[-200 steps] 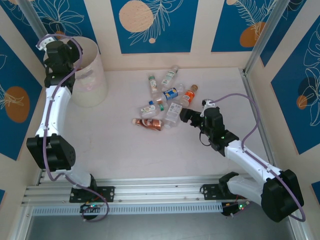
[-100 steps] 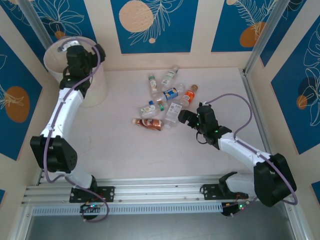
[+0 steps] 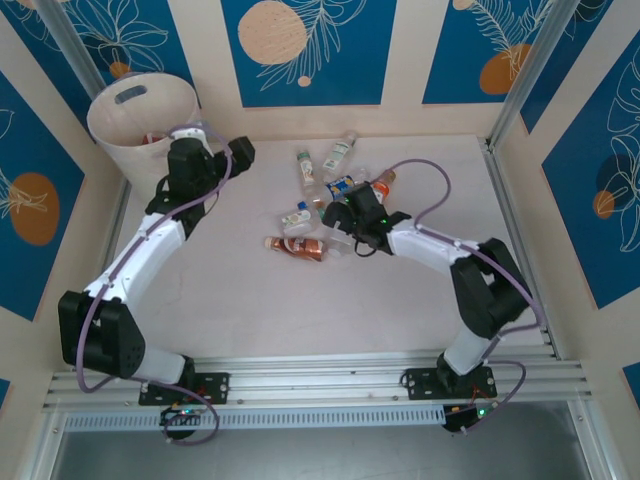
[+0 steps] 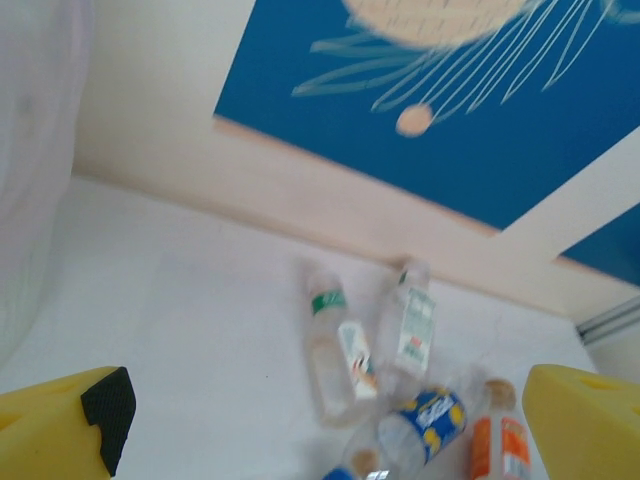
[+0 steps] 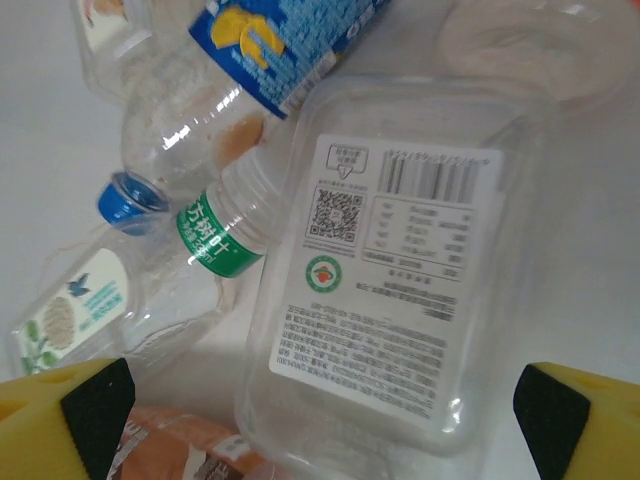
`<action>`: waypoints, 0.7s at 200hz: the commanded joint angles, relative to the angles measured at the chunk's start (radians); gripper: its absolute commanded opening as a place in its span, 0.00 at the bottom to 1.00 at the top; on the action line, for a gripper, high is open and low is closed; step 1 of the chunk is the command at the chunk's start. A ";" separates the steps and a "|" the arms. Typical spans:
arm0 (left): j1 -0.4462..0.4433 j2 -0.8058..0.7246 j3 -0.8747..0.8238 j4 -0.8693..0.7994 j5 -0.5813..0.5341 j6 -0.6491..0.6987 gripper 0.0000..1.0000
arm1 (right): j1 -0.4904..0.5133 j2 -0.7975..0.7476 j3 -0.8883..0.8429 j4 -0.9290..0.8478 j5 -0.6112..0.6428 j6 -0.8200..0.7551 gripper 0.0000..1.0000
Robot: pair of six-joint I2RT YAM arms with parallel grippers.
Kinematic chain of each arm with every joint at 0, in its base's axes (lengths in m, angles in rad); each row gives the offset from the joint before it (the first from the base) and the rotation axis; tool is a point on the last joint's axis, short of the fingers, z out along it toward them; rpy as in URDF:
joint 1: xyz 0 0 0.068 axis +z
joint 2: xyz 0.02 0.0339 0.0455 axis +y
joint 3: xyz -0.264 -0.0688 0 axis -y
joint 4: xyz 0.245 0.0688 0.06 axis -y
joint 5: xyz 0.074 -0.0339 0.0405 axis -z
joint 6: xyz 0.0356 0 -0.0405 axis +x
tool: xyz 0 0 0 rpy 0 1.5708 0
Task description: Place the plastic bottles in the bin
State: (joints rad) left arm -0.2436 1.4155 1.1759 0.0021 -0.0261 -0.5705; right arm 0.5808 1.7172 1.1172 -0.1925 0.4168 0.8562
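Since the right gripper [image 3: 338, 218] hangs jaws-apart over the white-label bottle [image 5: 390, 270], the green-banded bottle [image 5: 220, 238] touching at its 9 o'clock could get pinched too; left gripper [image 3: 240, 152] apart, empty.

**Counter** [image 3: 250, 300], top view:

- Bin [image 3: 110, 150]: upper left of the frame, in the back corner.
- Bottles [image 3: 342, 186]: a loose heap at centre, right of the bin and well apart from it. Two lie rearmost, near the back wall.
- Front bottle [image 3: 297, 247]: on its side at the heap's lower left edge.
- Left gripper [image 3: 238, 153]: between the bin and the heap, over bare counter, jaws spread.
- Right gripper [image 3: 338, 212]: over the heap's middle, jaws spread.

Right wrist view:

- Near bottle [image 5: 390, 280]: lies between the jaws. Its neighbours crowd the upper left of the frame and touch it.
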 commanded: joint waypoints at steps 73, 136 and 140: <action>-0.003 -0.202 -0.208 -0.092 -0.010 0.099 1.00 | 0.054 0.261 0.234 -0.351 0.193 0.016 0.99; -0.004 -0.173 -0.210 -0.100 0.040 0.103 1.00 | 0.040 0.334 0.293 -0.304 0.058 -0.060 1.00; -0.003 -0.170 -0.211 -0.102 0.044 0.103 1.00 | 0.039 0.334 0.291 -0.299 0.054 -0.061 1.00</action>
State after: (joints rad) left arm -0.2447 1.2297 0.9710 -0.0875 -0.0158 -0.4873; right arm 0.6281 1.9953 1.4254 -0.4397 0.5510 0.8352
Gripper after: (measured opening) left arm 0.998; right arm 0.995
